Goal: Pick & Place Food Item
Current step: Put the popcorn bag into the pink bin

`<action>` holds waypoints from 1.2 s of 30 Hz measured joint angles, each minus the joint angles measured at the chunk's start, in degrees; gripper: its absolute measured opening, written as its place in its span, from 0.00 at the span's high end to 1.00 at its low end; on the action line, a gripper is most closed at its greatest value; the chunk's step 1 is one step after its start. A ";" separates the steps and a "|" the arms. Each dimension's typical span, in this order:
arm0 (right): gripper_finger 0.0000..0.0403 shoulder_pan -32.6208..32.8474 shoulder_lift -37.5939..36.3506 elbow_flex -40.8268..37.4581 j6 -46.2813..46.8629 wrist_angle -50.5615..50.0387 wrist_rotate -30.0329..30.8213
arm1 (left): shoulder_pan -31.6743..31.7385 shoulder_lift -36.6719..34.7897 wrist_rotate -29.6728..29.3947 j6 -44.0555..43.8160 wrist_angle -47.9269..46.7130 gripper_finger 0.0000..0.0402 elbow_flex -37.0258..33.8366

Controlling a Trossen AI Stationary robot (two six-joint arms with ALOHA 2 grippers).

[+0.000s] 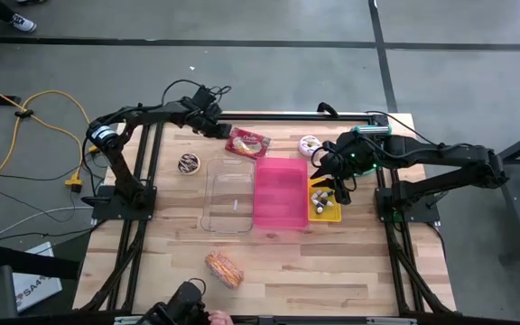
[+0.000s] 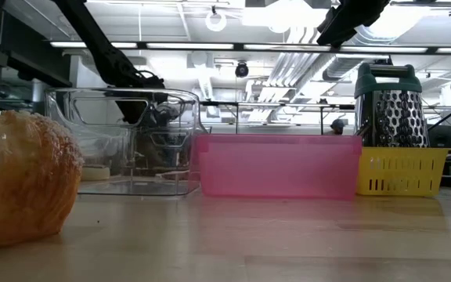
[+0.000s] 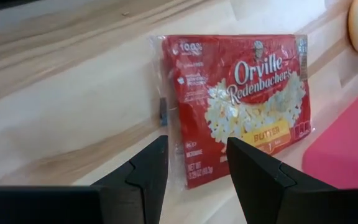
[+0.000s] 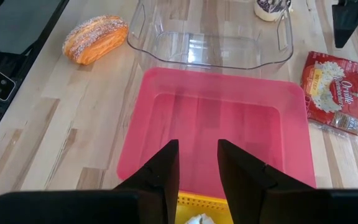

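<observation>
Left gripper [image 3: 194,163] hangs just above the near edge of the popcorn bag [image 3: 241,102], fingers [image 3: 145,171] spread apart with nothing between them, not touching the bag. In the high view the left gripper [image 1: 217,126] sits at the table's far side, just beside the bag [image 1: 247,143]. Bag lies flat on the wooden table [image 1: 332,262], red wrapper, butter label facing up, just beyond the far rim of the pink bin [image 1: 281,192].

Pink bin stands at table centre, touching the clear plastic container [image 1: 229,200] on its left. Yellow basket [image 1: 326,208] sits against the pink bin's right side, with a metal grater [image 2: 391,106] that stands upright behind it in the low view.

Right gripper [image 4: 197,165] hovers over the yellow basket and the pink bin's edge, fingers parted with a narrow gap, holding nothing. High view shows the right gripper [image 1: 337,185] above the basket.

Other items: a sugared pastry [image 1: 224,268] at the near side of the table, well apart from the bins; a chocolate-topped muffin [image 1: 189,163] left of the clear container; a frosted donut [image 1: 310,144] near the far edge, between bag and right arm.
</observation>
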 joint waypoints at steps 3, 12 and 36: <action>0.76 0.01 0.00 0.00 0.00 -0.02 0.00 | -0.27 1.38 1.90 -1.14 0.22 0.60 0.02; 0.76 0.01 0.00 0.00 0.00 0.13 0.08 | 0.06 3.57 3.48 -2.82 1.54 0.60 0.78; 0.76 0.01 0.00 0.00 0.00 0.44 0.06 | 1.87 8.50 10.74 -4.57 -1.12 0.60 1.59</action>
